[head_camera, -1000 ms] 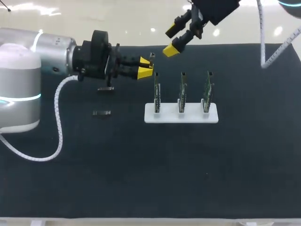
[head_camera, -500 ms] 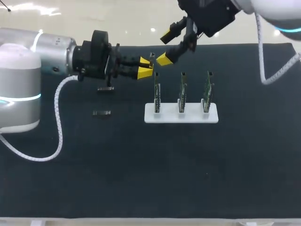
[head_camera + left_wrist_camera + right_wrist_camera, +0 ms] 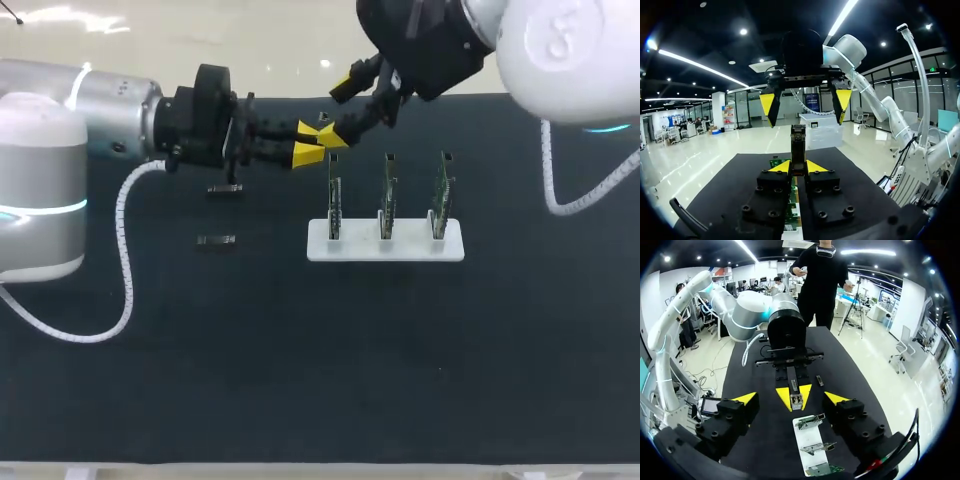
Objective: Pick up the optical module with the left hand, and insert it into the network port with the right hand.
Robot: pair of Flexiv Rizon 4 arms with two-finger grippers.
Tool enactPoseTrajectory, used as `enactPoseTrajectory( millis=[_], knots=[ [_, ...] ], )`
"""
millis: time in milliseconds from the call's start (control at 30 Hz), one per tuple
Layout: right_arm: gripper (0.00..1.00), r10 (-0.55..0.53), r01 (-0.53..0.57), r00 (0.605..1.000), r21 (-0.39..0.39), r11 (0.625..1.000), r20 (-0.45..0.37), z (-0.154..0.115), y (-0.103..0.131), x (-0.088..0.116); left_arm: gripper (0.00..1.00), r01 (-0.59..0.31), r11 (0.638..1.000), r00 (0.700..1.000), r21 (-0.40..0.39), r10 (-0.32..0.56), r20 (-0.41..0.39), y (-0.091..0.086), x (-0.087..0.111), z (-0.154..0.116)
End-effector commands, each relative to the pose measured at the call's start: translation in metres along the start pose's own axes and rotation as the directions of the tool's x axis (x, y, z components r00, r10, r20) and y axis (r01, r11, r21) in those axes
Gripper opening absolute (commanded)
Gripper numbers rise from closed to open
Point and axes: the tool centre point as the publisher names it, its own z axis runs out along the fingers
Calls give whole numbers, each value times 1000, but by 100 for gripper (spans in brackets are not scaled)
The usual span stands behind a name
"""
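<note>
While two small dark spare modules (image 3: 216, 240) lie well left of the white stand holding three green circuit boards (image 3: 385, 247), the left gripper (image 3: 307, 150), just beyond the stand's left end, clamps the slim metal optical module (image 3: 322, 120). The module's tip sits between the wide-open yellow fingers of the right gripper (image 3: 339, 110), untouched by them.

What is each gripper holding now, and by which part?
Left gripper is shut on the optical module, clamping its back end between the yellow tips; the front end sticks out free. Right gripper is open and holds nothing.
</note>
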Motion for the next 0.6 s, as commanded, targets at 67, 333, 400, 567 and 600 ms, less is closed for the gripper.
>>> enactPoseTrajectory(
  millis=[67,333,400,567,600],
  knots=[
    [62,-7,7,1000,-3,1000,-8,7,-3,-6,0,-1,1000,1000,-4,1,-1,-1,0,1],
    [49,-21,21,1000,-1,1000,-6,14,-5,-8,0,-1,1000,1000,-4,1,-1,-1,0,1],
    [49,-26,25,1000,-10,1000,-5,15,-6,-9,0,-1,1000,1000,-4,1,-1,-1,0,1],
    [50,-33,33,999,-19,999,-7,15,-6,-9,0,-1,1000,1000,-4,1,-1,-1,0,1],
    [50,-33,33,999,-21,999,-7,15,-6,-9,0,-1,1000,1000,-4,1,-1,-1,0,1]
  ],
)
